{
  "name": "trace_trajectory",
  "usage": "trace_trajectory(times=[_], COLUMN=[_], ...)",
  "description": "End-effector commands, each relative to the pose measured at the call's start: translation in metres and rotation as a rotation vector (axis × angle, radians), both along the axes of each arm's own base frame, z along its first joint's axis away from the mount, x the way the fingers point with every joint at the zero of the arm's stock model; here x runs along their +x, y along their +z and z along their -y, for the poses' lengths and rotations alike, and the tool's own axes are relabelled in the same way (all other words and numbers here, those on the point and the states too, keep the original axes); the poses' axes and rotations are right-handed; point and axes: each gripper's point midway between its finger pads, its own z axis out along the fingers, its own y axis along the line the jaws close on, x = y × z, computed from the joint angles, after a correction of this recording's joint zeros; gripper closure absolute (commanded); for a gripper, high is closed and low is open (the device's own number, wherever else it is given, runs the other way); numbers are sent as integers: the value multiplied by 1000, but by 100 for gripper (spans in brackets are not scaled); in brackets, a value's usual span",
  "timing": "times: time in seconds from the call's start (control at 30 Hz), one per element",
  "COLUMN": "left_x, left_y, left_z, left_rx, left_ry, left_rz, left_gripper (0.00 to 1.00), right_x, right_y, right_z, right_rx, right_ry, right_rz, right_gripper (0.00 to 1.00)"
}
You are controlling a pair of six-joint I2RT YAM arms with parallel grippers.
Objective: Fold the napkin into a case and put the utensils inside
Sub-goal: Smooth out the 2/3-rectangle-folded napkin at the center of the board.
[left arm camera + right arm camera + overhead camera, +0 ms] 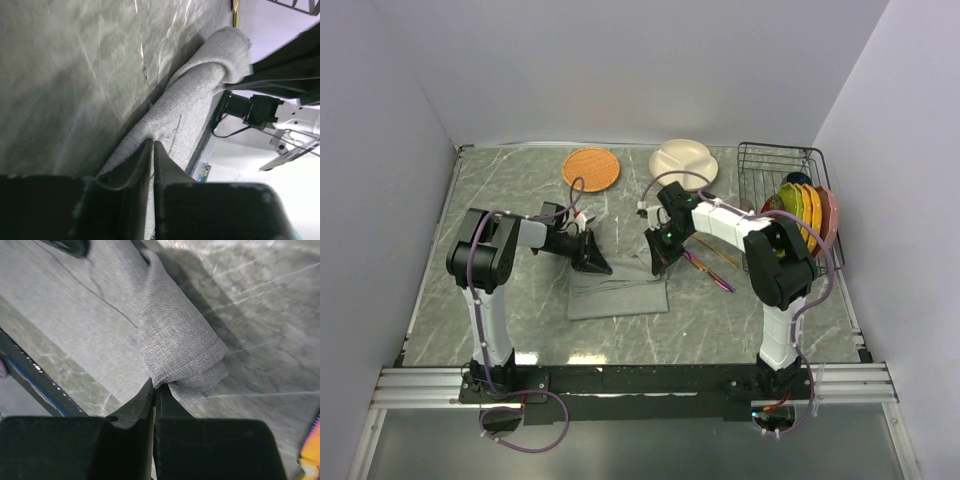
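Observation:
The grey napkin (618, 295) lies folded on the marble table, its far edge lifted into a rolled fold between my two grippers. My left gripper (595, 263) is just opening over the left end of that fold. In the left wrist view its jaws (152, 146) stand nearly together with the cloth (195, 95) running beneath them. My right gripper (658, 262) is shut on the right end. In the right wrist view its tips (156, 388) meet at the hem of the bunched napkin (175, 340). The utensils lie to the right of the napkin: a purple knife (712, 273) and a gold spoon (722, 256).
A round orange woven mat (591, 168) and a cream plate (684, 162) sit at the back. A black wire rack (782, 180) at the back right holds several coloured plates (807, 212). Walls close in the table on three sides.

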Motion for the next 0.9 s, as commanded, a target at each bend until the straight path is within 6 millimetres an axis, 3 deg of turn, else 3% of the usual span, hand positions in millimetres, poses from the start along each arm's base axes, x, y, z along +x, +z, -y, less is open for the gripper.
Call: trace_trajectory(times=[0.0,0.23,0.4,0.67,0.87], left_x=[8,21,19,-2,-29], left_y=[5,62,81,66,45], left_z=[-13,-27,-40,-17,-8], left_rx=[63,107,220,382,376], left_ry=[66,-54,-270,-640,-808], left_rz=[60,457,841,1249,1265], left_gripper=[82,57,51,50,49], right_x=[2,13,19,20,19], right_y=[-23,-26,-13,-12,-9], right_z=[6,7,0,-8,-8], right_rx=[-76,-97,-55,-36,-42], right_ry=[-24,-52,-55,-90,-89], right_rz=[-15,-26,-22,-69,-77], right_gripper=[100,100,100,100,100])
